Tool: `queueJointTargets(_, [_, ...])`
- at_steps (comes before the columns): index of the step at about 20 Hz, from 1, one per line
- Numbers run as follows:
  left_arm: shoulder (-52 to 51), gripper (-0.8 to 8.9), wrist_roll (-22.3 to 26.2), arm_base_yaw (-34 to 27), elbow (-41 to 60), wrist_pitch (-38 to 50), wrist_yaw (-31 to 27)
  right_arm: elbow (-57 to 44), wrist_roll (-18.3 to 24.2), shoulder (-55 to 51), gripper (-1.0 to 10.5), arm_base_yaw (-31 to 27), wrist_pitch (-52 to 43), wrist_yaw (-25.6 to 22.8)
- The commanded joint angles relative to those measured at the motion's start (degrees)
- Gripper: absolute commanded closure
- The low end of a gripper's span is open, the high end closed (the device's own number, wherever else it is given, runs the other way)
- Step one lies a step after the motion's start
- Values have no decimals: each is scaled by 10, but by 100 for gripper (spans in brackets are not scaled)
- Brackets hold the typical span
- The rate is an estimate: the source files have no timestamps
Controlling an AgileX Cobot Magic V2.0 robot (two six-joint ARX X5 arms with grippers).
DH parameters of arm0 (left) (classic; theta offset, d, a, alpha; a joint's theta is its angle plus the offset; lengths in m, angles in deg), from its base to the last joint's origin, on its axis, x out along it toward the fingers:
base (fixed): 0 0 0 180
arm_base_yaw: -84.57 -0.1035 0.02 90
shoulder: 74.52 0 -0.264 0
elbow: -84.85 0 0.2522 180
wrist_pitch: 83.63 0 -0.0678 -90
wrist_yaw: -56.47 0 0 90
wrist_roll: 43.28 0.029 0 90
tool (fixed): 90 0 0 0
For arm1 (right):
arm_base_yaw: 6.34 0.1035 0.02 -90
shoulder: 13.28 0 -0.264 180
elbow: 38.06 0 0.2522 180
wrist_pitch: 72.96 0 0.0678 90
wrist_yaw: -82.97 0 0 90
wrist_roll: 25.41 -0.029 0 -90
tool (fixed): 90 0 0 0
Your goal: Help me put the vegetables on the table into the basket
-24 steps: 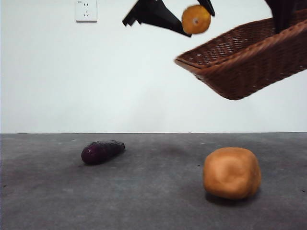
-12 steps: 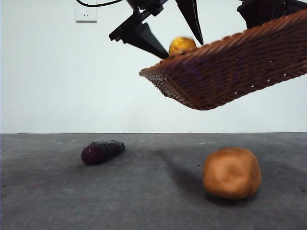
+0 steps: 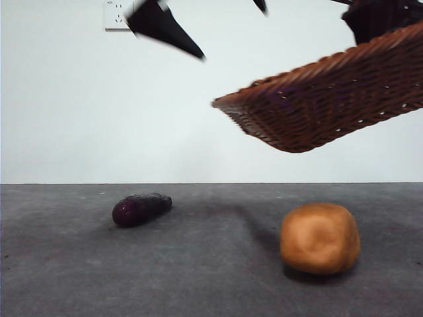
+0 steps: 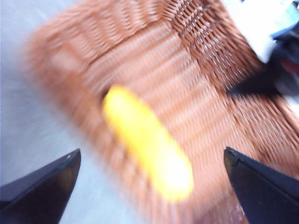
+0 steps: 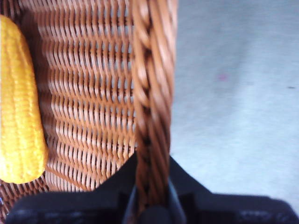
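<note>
Lying on the table (image 3: pixel 59 277) at left, eggplant (image 3: pixel 140 209); above it, left gripper (image 4: pixel 149 182) spread wide and holding nothing. Lifted clear at right, tilted basket (image 3: pixel 330 109), its braided rim pinched by right gripper (image 5: pixel 150 196), with corn (image 5: pixel 18 102) on its floor. Resting below the basket, potato (image 3: pixel 320 238).

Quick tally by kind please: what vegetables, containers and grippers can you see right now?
Corn cob: 1, lying in the basket
Eggplant: 1, on the table
Potato-like lump: 1, on the table
Basket: 1, held up off the table, tilted
Grippers: 2, the left gripper open above the basket, the right gripper clamped on the basket's rim
Total: 6
</note>
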Motion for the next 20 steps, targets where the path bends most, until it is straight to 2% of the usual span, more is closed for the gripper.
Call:
queueJointTargets(1, [-32, 247, 49, 4, 2, -72, -5, -2, 20, -5, 955, -29, -2, 4])
queueJointTargets(4, [-38, 247, 97, 26, 2, -166, -7, -2, 31, -5, 955, -79, -6, 4])
queueJointTargets(7, [-31, 247, 104, 49, 3, -205, -34, -2, 42, -5, 955, -127, -9, 4])
queueJointTargets(14, [41, 247, 82, 95, 3, -170, -32, -2, 63, -5, 954, -226, -13, 5])
queueJointTargets(18, [126, 247, 91, 117, 3, -107, -32, -2, 63, -5, 954, -236, -16, 4])
queueJointTargets(20, [169, 247, 117, 127, 3, -79, -32, -2, 63, -5, 954, -236, -17, 14])
